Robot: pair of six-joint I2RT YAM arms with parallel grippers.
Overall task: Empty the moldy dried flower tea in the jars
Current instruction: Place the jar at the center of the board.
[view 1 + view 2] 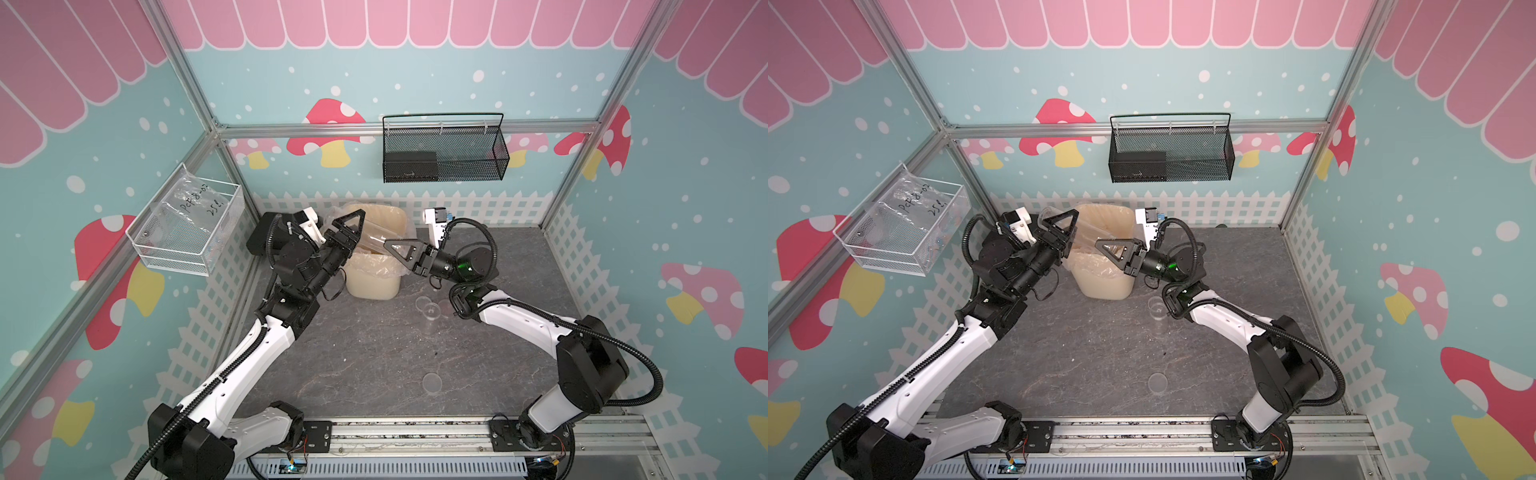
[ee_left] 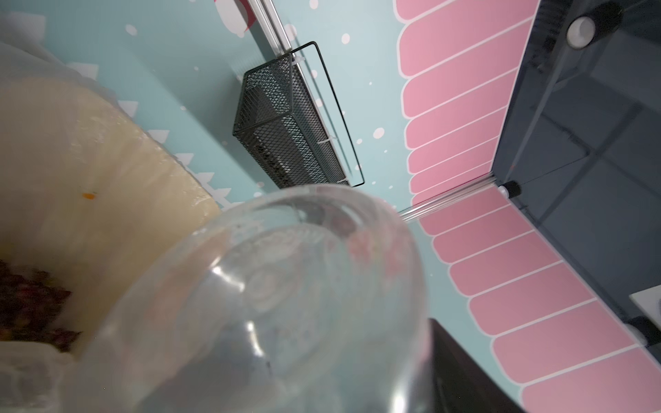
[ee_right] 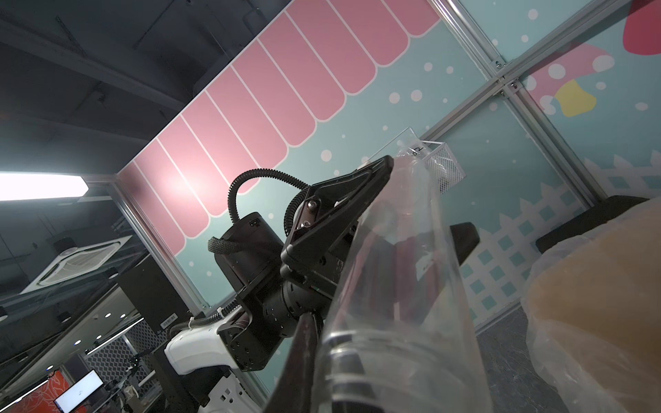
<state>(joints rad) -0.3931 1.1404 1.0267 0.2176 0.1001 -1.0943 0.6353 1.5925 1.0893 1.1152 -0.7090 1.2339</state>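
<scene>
A clear, smooth-walled plastic jar (image 1: 373,242) lies tilted over the mouth of the cream waste bin (image 1: 374,284), a rounded-rectangular tub lined with crinkled see-through film. The right tool (image 1: 389,245), black with triangular fingers, is clenched on the wall of the jar at its mouth. In the right wrist view one dark finger (image 3: 304,343) lies along the outside of that rim. The left tool (image 1: 356,232) has its fingers on either side of the jar's other end, and I cannot tell whether they press it or stand free of it. The tabletop (image 1: 374,357) is dark grey with stone-like veining.

In the left wrist view the moldy dried flower tea (image 2: 28,307) sits inside the bin as a dark reddish-brown, crumbly heap low against the cream wall. Pinkish tints show through the jar's wall, and I cannot tell whether they are bits of tea or the colour of the backdrop.

Near the right arm a second jar (image 1: 432,319) stands upright and open on the tabletop, with flat round clear lids (image 1: 422,302) just beside it. Another lid (image 1: 432,381) lies alone toward the front. A black wire-mesh basket (image 1: 473,158) on the back wall holds a dark box (image 1: 411,160).
</scene>
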